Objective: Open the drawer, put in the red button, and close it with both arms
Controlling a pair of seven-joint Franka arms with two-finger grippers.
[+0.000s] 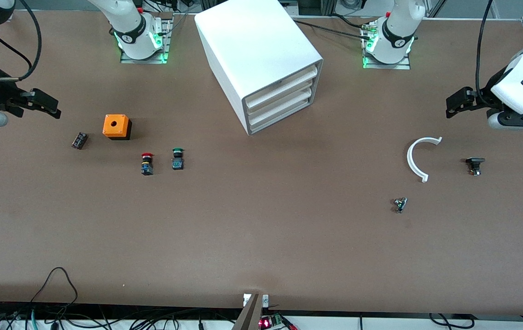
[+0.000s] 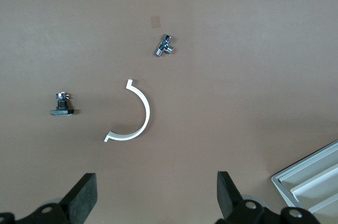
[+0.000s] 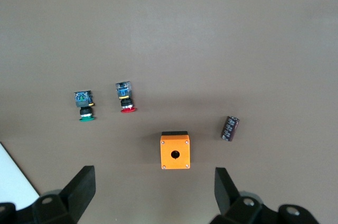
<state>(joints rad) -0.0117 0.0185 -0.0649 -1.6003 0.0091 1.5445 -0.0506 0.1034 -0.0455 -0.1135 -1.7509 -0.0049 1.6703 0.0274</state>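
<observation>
**A:** Brown tabletop (image 1: 261, 238), parts scattered at both ends, white cabinet (image 1: 257, 55) between the two arm bases. How do the drawers stand?

**B:** All three look pushed in. The drawer (image 1: 284, 87) fronts face obliquely toward the front camera and the left arm's end of the table. No step of the task looks begun.

**A:** And the red button (image 1: 147, 163)?

**B:** On the table toward the right arm's end, just beside the green-capped button (image 1: 178, 158), nearer the front camera than the orange box (image 1: 117, 127). In the front view its long axis runs toward that camera, red cap at the end away from it.

**A:** Grippers?

**B:** The right gripper (image 1: 43, 105) hangs over the table's right-arm end, near the dark capacitor (image 1: 79, 140), fingers (image 3: 79, 189) spread wide and empty. The left gripper (image 1: 459, 103) hangs over the other end, above the white half-ring (image 1: 417, 158), fingers (image 2: 84, 195) likewise wide, holding nothing.

**A:** So which arm takes what?

**B:** My judgement: the button lies far closer to the right gripper, so that arm should pick; the drawer fronts turn toward the left arm, which suits it for pulling.
</observation>
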